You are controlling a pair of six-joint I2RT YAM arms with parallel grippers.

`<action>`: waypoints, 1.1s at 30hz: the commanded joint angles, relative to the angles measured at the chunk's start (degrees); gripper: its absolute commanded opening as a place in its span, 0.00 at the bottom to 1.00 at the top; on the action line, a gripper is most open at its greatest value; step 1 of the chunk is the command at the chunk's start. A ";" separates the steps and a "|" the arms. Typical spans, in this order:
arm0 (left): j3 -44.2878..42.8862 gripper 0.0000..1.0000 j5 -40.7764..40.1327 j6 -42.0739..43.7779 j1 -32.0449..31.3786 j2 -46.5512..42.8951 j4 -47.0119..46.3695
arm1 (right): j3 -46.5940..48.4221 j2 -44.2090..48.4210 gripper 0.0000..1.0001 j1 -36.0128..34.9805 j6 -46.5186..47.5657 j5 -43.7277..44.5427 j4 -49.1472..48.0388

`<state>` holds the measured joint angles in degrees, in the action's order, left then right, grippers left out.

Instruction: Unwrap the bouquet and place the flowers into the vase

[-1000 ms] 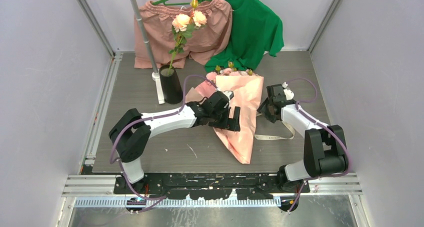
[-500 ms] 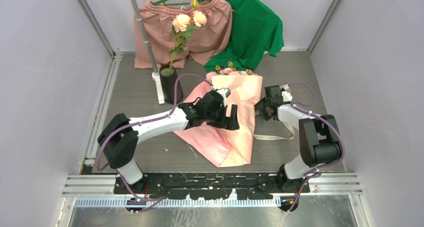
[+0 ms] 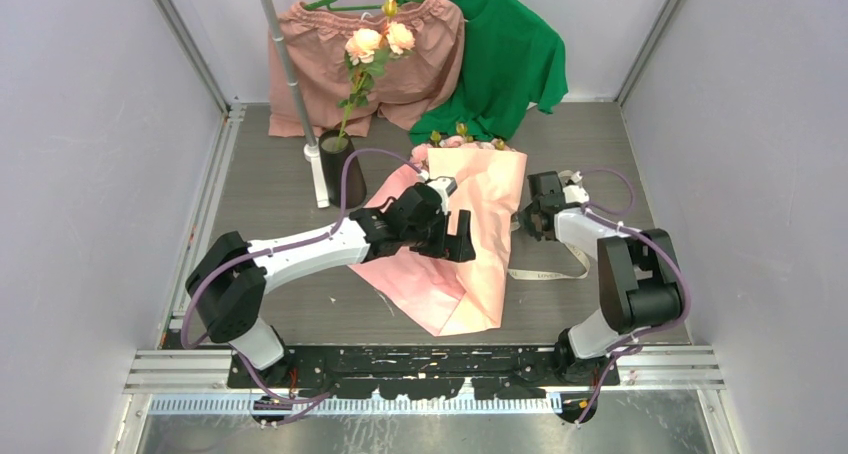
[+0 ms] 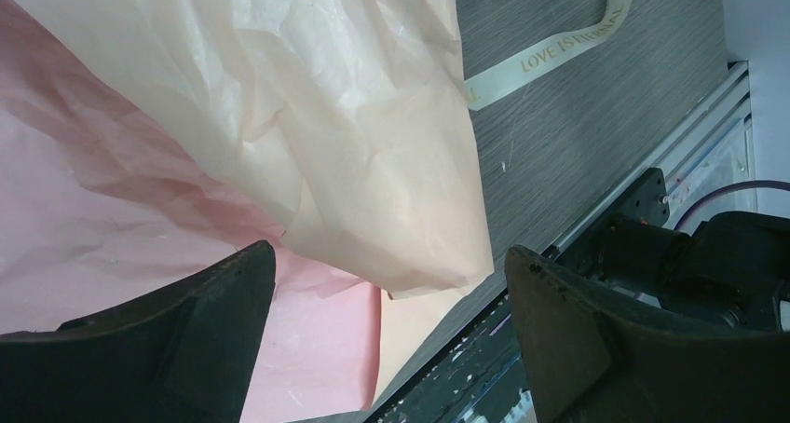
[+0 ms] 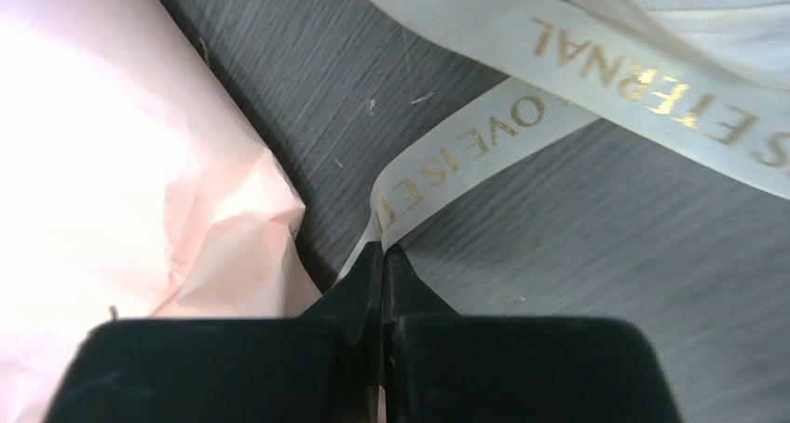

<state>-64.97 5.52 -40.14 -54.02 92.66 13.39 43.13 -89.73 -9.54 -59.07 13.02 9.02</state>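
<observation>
At the right claw (image 5: 383,251), clenched tight, lies the edge of the cream ribbon (image 5: 484,143); pinched or not, I can't tell. Leftward, the left claw (image 4: 391,265) gapes released over the loosened paper (image 4: 354,143) of the bouquet (image 3: 492,189) on the counter (image 3: 270,174). Beyond stands the black vase (image 3: 335,182).

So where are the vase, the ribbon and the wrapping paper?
the vase (image 3: 332,174), top view, black side wall.
the ribbon (image 5: 466,157), right wrist view, lettered strip.
the wrapping paper (image 3: 490,202), top view, flat upper sheet.

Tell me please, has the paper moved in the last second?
Yes. The paper has spread leftward; its near-left corner now lies straight in front of the fixed vase.
</observation>
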 commanded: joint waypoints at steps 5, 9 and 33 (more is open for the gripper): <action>0.46 0.93 -0.69 -0.88 0.08 -1.59 -3.67 | 6.06 16.50 0.01 0.05 4.31 12.90 10.14; 0.73 0.93 -0.64 -0.99 0.08 -1.73 -3.92 | 9.69 19.94 0.01 3.06 7.60 18.13 13.82; 8.18 0.93 -5.08 -1.65 1.54 -0.60 -7.82 | 9.82 18.15 0.83 12.18 21.43 7.95 8.02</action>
<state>-59.27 1.54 -40.60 -53.43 92.58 10.22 57.36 -68.69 9.32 -42.50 26.30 21.41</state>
